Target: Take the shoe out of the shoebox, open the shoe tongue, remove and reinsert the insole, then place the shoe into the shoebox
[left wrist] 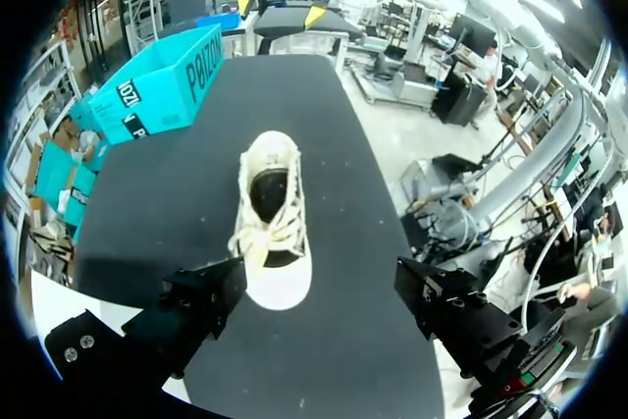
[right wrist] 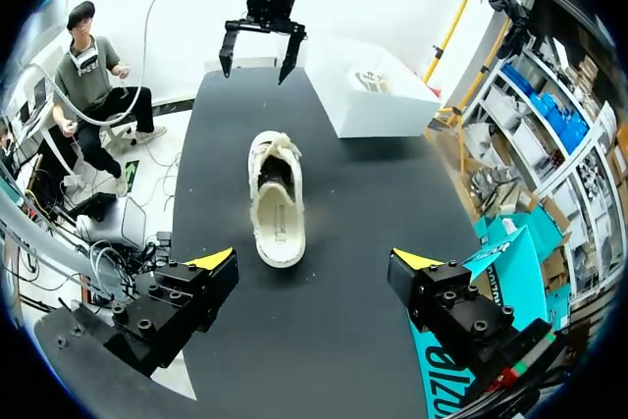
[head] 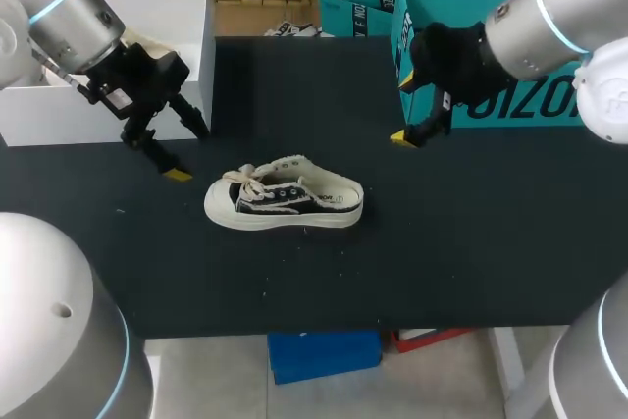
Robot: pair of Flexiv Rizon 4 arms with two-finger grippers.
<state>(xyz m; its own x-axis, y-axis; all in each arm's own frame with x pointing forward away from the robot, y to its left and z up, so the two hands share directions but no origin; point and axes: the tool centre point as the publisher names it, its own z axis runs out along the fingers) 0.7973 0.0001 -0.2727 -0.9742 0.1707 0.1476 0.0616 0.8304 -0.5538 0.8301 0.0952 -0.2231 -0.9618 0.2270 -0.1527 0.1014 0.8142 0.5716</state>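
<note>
A low-top canvas sneaker (head: 285, 201), black with a cream sole and cream laces, stands upright on its sole near the middle of the black table (head: 471, 233). It is outside the teal shoebox (head: 471, 46). Its toe points toward the left arm's side and its heel toward the right arm's side. The laces lie loose over the front, and the dark inside of the shoe shows through the opening.

The left gripper (head: 189, 152) hangs over the table on the sneaker's toe side, near it but not touching it. Its 2 fingers (left wrist: 201, 306) are spread wide with nothing in them. In the left wrist view the toe cap lies just ahead of the gap between them.

The right gripper (right wrist: 316, 260) sits over the far right part of the table, close beside the teal shoebox and well apart from the sneaker. Its 2 yellow-tipped fingers (right wrist: 218, 260) are also spread wide and grasp nothing. In the right wrist view the heel lies ahead of them, roughly in line with the gap.

The teal shoebox stands at the table's far right edge, with its wall next to the right arm's wrist. A white box (head: 147, 46) stands at the far left corner behind the left arm. The right wrist view shows something small and pale inside it, too small to identify.
</note>
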